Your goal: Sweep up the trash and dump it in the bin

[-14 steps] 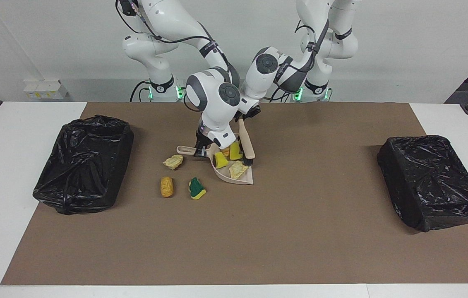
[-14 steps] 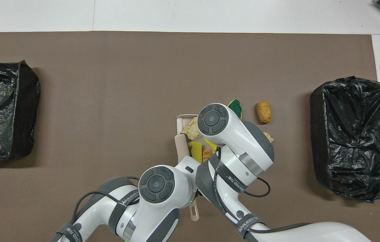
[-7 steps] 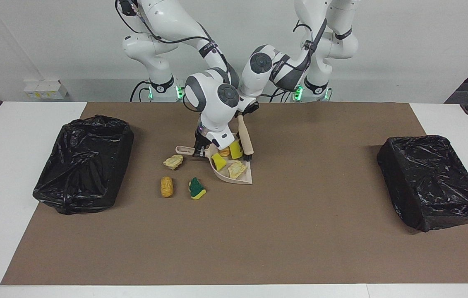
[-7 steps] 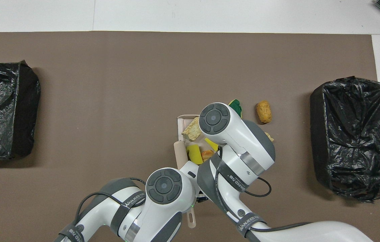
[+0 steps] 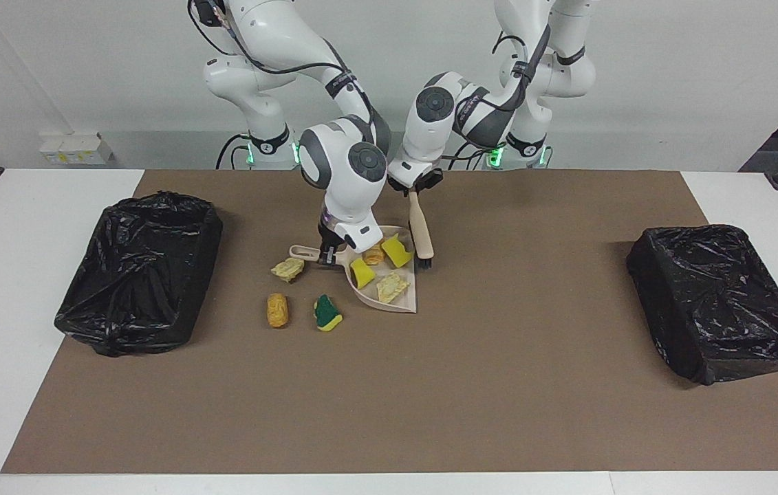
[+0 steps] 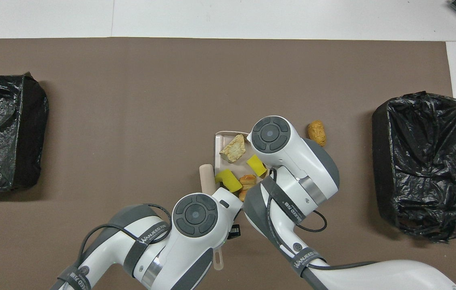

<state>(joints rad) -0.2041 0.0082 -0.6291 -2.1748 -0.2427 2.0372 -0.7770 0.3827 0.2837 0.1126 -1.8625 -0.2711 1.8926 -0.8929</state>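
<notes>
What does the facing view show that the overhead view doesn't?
Only the facing view shows the green-and-yellow sponge, the tan lump beside the dustpan handle, and the brush bristles. Both views show the brush handle's end sticking out near the robots. Both show the dustpan holding four pieces, and the orange-brown lump.

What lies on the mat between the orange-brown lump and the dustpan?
The green-and-yellow sponge lies between the orange-brown lump and the dustpan. The facing view shows this; overhead, the right arm hides it.
</notes>
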